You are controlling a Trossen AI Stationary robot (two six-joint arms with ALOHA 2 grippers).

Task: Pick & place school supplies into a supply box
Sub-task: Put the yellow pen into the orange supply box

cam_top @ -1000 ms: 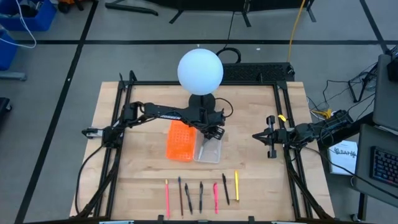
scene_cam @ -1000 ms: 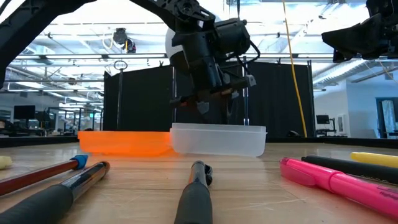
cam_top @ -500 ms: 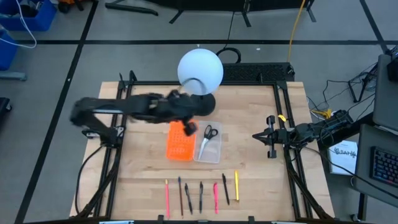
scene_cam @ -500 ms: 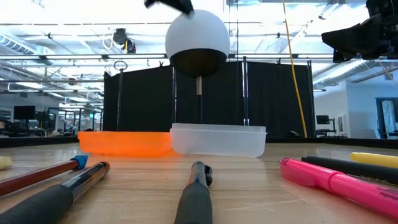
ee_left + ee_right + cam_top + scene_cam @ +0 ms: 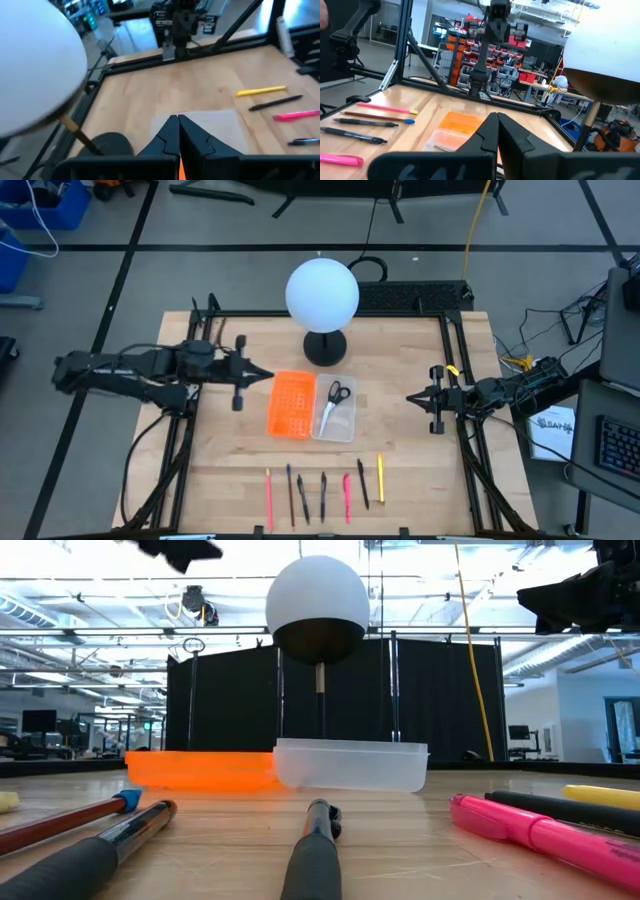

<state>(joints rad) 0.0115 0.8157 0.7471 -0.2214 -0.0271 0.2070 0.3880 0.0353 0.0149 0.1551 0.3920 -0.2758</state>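
The small scissors (image 5: pixel 335 400) with black handles lie flat in the clear half (image 5: pixel 345 428) of the supply box, which is joined to the orange grid half (image 5: pixel 288 405). Several pens and pencils (image 5: pixel 323 492) lie in a row near the table's front edge. My left gripper (image 5: pixel 267 377) hovers shut, left of the orange half and well above the table, pointing right. My right gripper (image 5: pixel 410 397) waits shut at the right side, pointing left. Both wrist views show the fingertips (image 5: pixel 177 125) (image 5: pixel 496 122) closed together with nothing between them.
A white globe lamp (image 5: pixel 322 295) on a black base (image 5: pixel 325 346) stands just behind the box. Black frame rails (image 5: pixel 190 430) run along the table's left and right sides. Bare wood lies between the box and the pen row.
My left gripper has let go of the scissors over the clear half, risen, and swung back toward the table's left edge. The scissors now lie in the clear half.
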